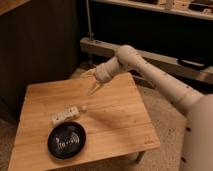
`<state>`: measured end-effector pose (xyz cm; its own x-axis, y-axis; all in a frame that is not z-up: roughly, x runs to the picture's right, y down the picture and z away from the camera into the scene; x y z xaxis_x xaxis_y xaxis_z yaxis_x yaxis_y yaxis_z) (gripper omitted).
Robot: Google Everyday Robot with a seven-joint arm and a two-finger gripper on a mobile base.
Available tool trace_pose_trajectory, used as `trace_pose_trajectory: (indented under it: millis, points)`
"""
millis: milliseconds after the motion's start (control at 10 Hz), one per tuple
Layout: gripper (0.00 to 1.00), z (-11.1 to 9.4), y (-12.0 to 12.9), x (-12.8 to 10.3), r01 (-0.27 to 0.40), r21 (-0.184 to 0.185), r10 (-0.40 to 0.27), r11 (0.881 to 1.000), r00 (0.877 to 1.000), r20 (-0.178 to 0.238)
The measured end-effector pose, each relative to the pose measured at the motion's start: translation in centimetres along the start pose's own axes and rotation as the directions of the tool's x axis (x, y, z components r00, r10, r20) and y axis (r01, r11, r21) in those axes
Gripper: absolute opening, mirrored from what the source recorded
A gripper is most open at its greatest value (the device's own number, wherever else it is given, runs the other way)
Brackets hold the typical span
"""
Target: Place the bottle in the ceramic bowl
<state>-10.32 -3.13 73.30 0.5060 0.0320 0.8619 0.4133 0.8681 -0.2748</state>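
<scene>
The cream pincer (93, 82) hangs wide and empty, one slim whitish bottle (66, 115) lying below-left of it and one round glossy black ceramic bowl (66, 139) beyond that, both on the wooden tabletop (120, 120).

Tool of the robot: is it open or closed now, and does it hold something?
Tool: open, holding nothing, in the air above the far side of the table; the bottle lies on the table.

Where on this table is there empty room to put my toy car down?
The right half of the table is bare, from the bottle and ceramic bowl across to the right edge; so is the far-left corner. Front left is crowded: bottle and bowl lie close together. The gripper, open and empty, hangs over the far edge.
</scene>
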Motion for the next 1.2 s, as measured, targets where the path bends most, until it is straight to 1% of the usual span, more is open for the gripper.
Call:
trace_pose_trajectory:
  millis: [100, 300, 400, 500, 600, 800, 900, 1200]
  points:
    - [0.65, 0.2, -0.3, 0.3, -0.013, -0.03, 0.013, 0.999, 1.0, -0.005]
    - [0.65, 0.2, 0.6, 1.4, -0.038, -0.011, 0.038, 0.999, 0.999, -0.006]
    - [0.65, 0.3, 1.7, 2.4, -0.05, -0.002, 0.05, 0.999, 0.999, -0.01]
    - [0.65, 0.8, 3.1, 3.3, -0.053, 0.001, 0.053, 0.999, 0.998, -0.018]
    - [0.65, 1.9, 4.2, 3.9, -0.051, -0.006, 0.051, 0.999, 0.998, -0.028]
    - [0.65, 4.3, 5.6, 4.6, -0.042, -0.023, 0.041, 0.999, 0.998, -0.045]
    - [0.65, 5.1, 6.1, 5.2, -0.046, -0.026, 0.045, 0.999, 0.998, -0.051]
    - [0.65, 7.8, 6.6, 6.7, -0.065, -0.035, 0.064, 0.997, 0.997, -0.047]
